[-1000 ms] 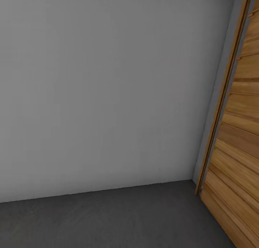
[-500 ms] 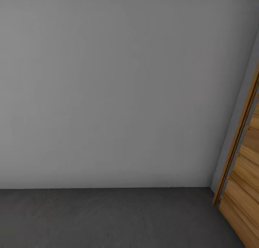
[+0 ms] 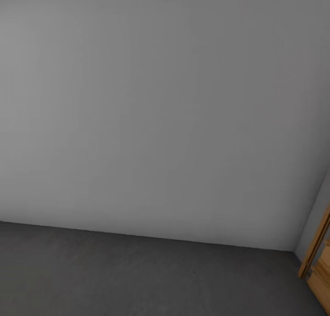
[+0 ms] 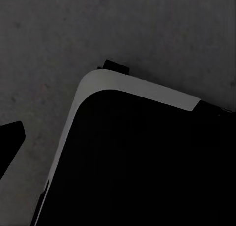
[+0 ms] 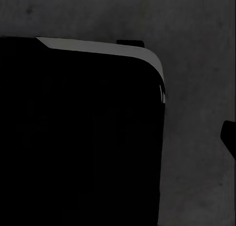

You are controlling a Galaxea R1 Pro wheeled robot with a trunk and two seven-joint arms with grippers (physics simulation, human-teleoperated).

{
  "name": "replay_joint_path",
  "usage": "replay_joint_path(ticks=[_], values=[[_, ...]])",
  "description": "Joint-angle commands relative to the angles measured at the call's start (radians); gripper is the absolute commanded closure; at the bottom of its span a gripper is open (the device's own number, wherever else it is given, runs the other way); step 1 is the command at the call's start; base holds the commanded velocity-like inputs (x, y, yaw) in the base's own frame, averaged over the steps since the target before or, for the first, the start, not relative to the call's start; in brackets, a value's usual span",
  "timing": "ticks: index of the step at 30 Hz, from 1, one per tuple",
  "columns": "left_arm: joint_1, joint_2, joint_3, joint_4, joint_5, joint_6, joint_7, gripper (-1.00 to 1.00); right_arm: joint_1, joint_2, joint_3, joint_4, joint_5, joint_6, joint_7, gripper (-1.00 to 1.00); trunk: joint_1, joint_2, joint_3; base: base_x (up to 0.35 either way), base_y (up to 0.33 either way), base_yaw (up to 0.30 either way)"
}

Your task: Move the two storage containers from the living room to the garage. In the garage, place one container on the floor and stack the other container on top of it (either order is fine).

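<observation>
**Meanwhile, in the garage: bare wall, bare concrete**

Seen from the head camera: a plain pale grey wall (image 3: 156, 105) across nearly the whole frame, meeting the dark grey floor (image 3: 137, 279) along a line sloping down toward the right. Tucked into the lower right corner, a sliver of wood-plank door (image 3: 323, 265) with its frame, set at an angle to the wall.

Seen from the left wrist camera: rough concrete floor (image 4: 54, 44) beneath a large black body (image 4: 142, 167) with a rounded, pale-edged corner, apparently part of the robot. At the frame's edge, a small dark tip (image 4: 10, 137), possibly one of the fingers; whether spread or pressed together, cannot tell.

Seen from the right wrist camera: same concrete (image 5: 196, 48), a matching black body (image 5: 78, 137) with a pale rim, and another dark tip (image 5: 229, 135) at the edge. Finger state likewise impossible to judge.

Whereabouts of the containers: not determinable from these views.
</observation>
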Motion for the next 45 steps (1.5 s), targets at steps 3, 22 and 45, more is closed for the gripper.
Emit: replay_joint_path(ticks=[3, 22, 45], values=[[0.0, 0.0, -0.003, 0.001, 0.008, -0.015, 0.001, -1.0, 0.0, -0.003, 0.001, 0.0, 0.003, -0.005, -0.002, -1.0, 0.0, 0.0, -0.001, 0.0, 0.0, 0.284], [0.0, 0.001, -0.007, 0.002, 0.011, -0.024, 0.001, -1.0, 0.0, -0.008, 0.004, 0.001, 0.003, -0.005, -0.001, -1.0, 0.0, 0.0, -0.001, 0.0, 0.0, 0.281], [0.0, 0.0, -0.007, 0.002, 0.011, -0.024, 0.001, -1.0, 0.0, -0.011, 0.006, 0.001, 0.007, -0.007, -0.001, -1.0, 0.0, 0.0, -0.001, 0.0, 0.0, 0.279]])
